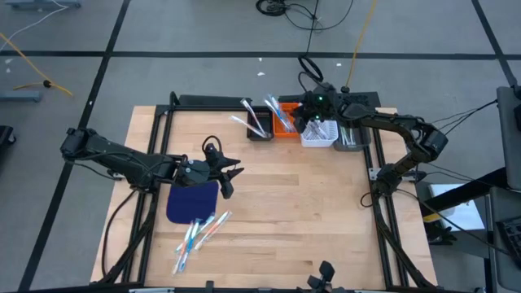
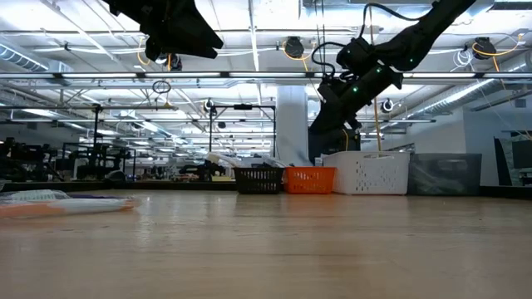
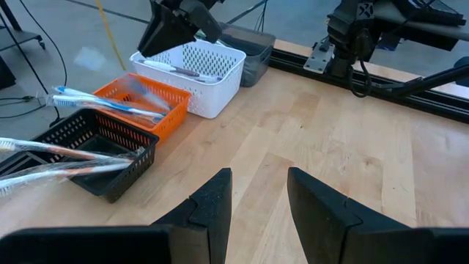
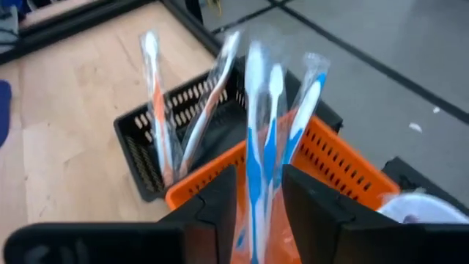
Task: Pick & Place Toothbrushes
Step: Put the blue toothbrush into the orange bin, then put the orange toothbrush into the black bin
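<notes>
Left pincer [image 1: 231, 177] hangs above the desk [image 1: 309, 212] mid-left, fingers [image 3: 212, 205] spread with a clear gap, nothing between them, just beside the dark blue mat [image 1: 193, 202]. Right pincer [image 1: 310, 116] is up over the row of bins at the desk's far edge, above the orange bin [image 1: 284, 124] and white bin [image 1: 318, 134]. In the right wrist view its fingers [image 4: 220, 198] stand a little apart with a blue-and-white toothbrush [image 4: 255, 147] showing in the gap; cannot tell if it is pinched or just standing in the bin behind.

Toothbrushes in several spots: a loose pile [image 1: 198, 234] lying on the desk at the near edge of the mat, partly on it; two orange-accent ones [image 4: 157, 110] leaning in the black bin [image 1: 260, 126]; blue ones sticking up out of the orange bin. White bin holds at least one brush [image 3: 172, 68] lying across it, seen in the left wrist view. A grey bin [image 1: 352, 137] sits next to the white one, contents unclear. Low view shows the pile [image 2: 62, 202] at far left on the desk and the bins in a row at the back.
</notes>
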